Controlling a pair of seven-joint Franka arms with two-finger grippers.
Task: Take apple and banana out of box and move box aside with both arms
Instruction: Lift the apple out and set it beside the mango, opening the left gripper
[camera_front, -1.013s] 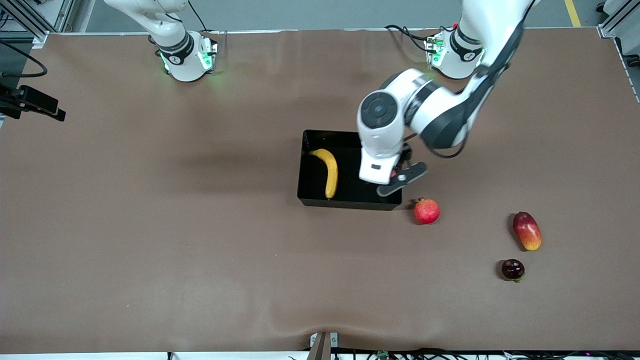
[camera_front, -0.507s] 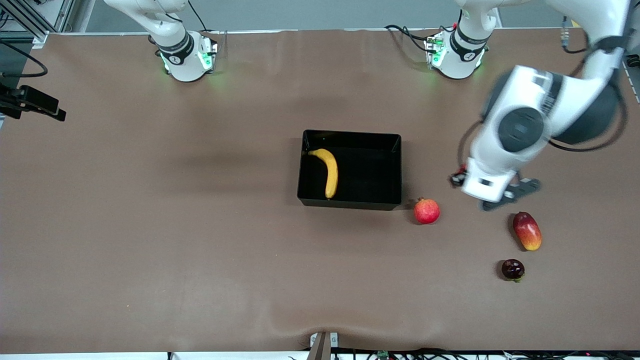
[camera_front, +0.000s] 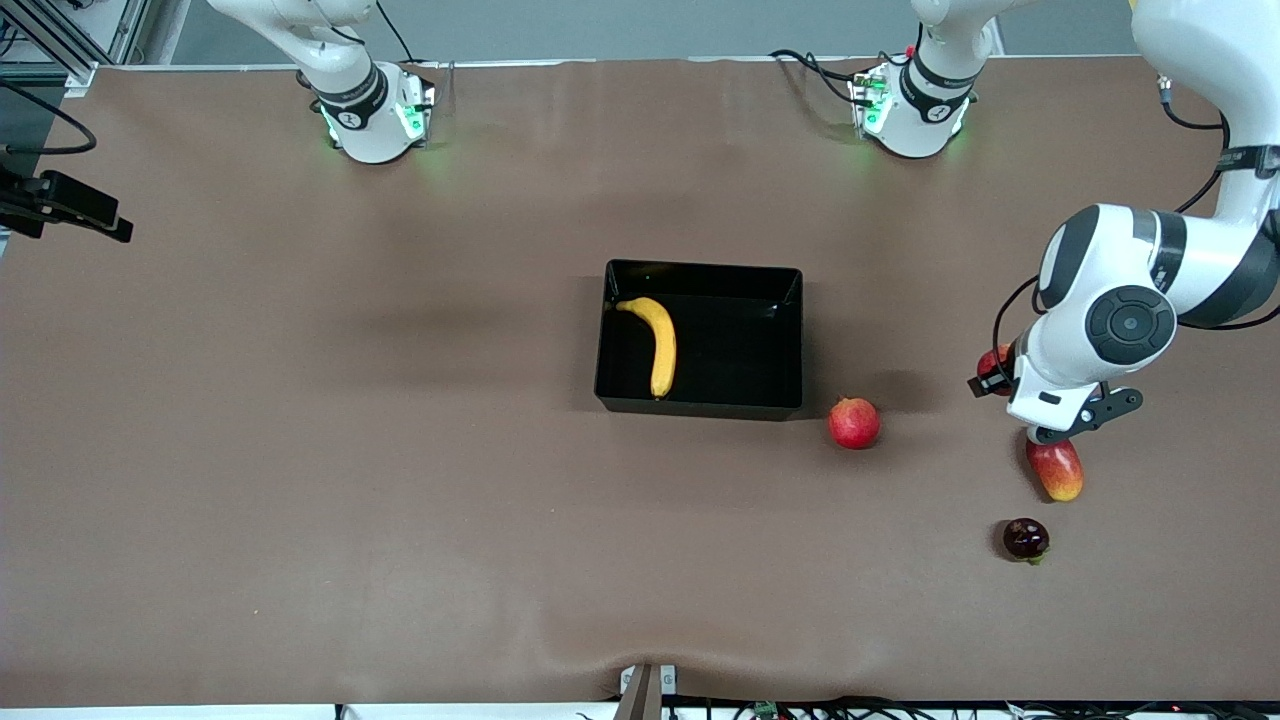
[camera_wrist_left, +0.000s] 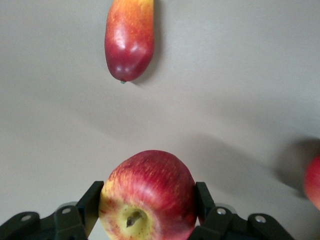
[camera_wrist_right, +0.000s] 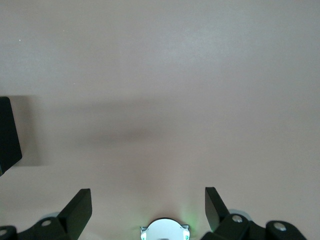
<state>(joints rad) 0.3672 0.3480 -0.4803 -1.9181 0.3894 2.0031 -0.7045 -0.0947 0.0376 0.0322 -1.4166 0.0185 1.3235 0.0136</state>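
Hovering over the table near the mango (camera_front: 1054, 470), the left gripper (camera_front: 993, 372) seemingly carries the apple (camera_front: 992, 362); the banana (camera_front: 655, 343) lies in the box (camera_front: 700, 407). Left wrist view: fingers (camera_wrist_left: 93, 204) pinch the apple (camera_wrist_left: 146, 196). Right wrist view: the waiting right gripper (camera_wrist_right: 148, 210) stands spread over bare table.

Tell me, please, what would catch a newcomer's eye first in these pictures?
Most striking is the left gripper, up in the air above the mango at the left arm's end of the table, shut on a red apple. Next is the black box mid-table with a banana lying in it, a pomegranate beside its corner. The right gripper waits open over bare table.
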